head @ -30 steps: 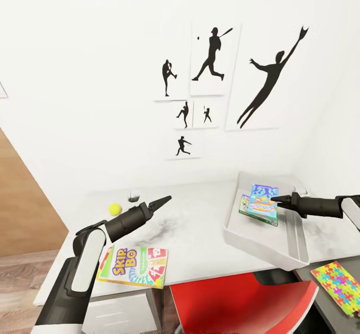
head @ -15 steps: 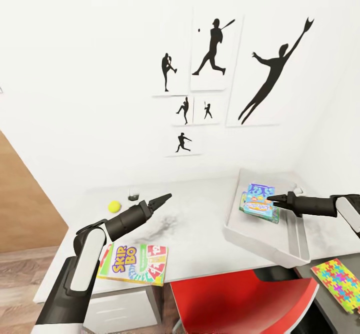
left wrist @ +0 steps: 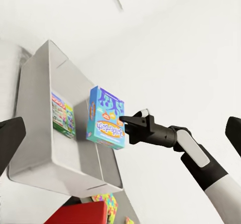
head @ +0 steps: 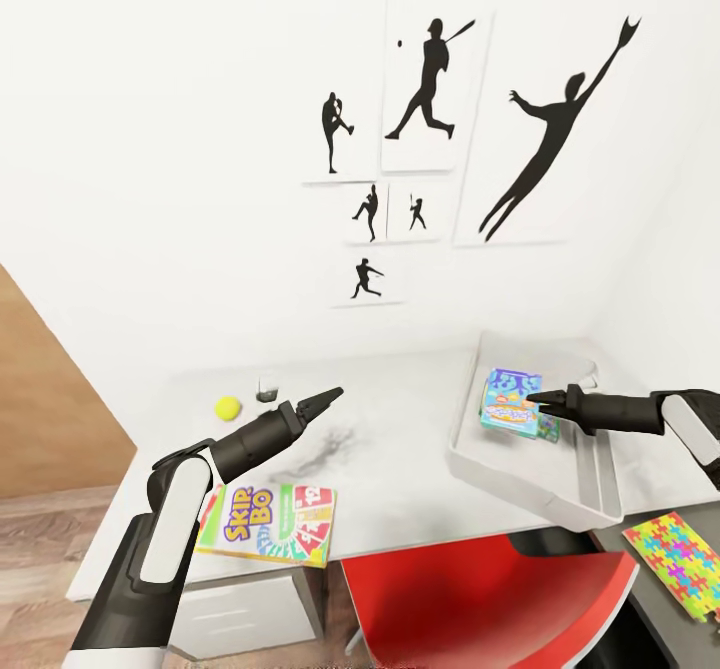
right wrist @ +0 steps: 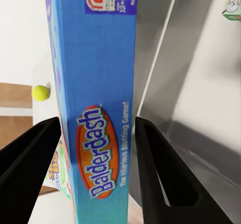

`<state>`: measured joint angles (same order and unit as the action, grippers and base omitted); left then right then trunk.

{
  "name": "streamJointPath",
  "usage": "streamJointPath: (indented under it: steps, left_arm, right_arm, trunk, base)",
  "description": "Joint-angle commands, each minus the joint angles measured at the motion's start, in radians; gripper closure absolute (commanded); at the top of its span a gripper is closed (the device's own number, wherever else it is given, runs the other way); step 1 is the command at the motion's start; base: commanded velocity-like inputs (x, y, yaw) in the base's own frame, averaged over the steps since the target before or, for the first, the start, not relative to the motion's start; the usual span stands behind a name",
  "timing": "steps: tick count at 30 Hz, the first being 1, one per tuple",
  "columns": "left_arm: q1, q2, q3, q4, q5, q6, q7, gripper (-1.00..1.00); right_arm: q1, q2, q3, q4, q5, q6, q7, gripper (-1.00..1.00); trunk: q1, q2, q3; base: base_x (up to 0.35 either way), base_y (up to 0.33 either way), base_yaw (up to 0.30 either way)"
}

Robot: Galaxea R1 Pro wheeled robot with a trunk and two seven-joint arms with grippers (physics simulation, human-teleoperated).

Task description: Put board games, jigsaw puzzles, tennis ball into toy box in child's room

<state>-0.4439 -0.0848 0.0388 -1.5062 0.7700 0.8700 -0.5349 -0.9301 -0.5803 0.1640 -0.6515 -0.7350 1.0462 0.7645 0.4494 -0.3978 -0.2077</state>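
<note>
Right hand [head: 548,406] grips the flat blue printed board-game box [head: 510,401] by one edge, its two dark fingers [right wrist: 30,148] pressed on either face, and holds it over the shallow light grey flaring-sided toy box [head: 590,469] at the right end of the light grey tabletop [head: 400,469]. The box hangs tilted, clear of the bin floor, with a white-and-green printed game box [left wrist: 62,114] lying inside the bin beside and partly behind it.

Left hand [head: 325,400] hovers above the middle of the tabletop with nothing between its fingers; whether they are parted or pressed together cannot be told. Below its arm lies the yellow-green and red flat game box [head: 270,527] near the front edge, and the small fuzzy yellow-green tennis ball [head: 228,407] rests further back, well apart from the bin. One multicoloured jagged-edged jigsaw sheet [head: 680,564] lies on the darker section to the right (a red chair back [head: 480,599] stands in front of the desk).

The step in hand looks like lowering and releasing. To do it well, the wrist should probably level the blue box so its face lies parallel to the bin floor, bring it down beside or onto the white-green box, and only then open. Releasing from height at this tilt risks the box propping against the flared wall and taking room the remaining toys need.
</note>
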Motion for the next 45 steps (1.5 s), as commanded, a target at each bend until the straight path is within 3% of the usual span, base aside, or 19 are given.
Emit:
streamJointPath:
  steps: [1,45]
  left_arm:
    - [-0.001,-0.001,0.002,0.000,-0.001,0.006,-0.004,-1.00]
    - [-0.001,-0.002,0.001,0.001,-0.003,0.004,0.010,-1.00]
  right_arm:
    - [-0.002,-0.001,0.004,0.001,0.002,0.001,0.009,1.00]
    - [-0.001,0.000,0.004,0.001,0.002,0.001,0.008,1.00]
  trunk:
    - [0.001,-0.002,-0.004]
    - [0.001,-0.002,-0.075]
  base:
    - [0.000,0.000,0.000]
    - [0.000,0.000,0.000]
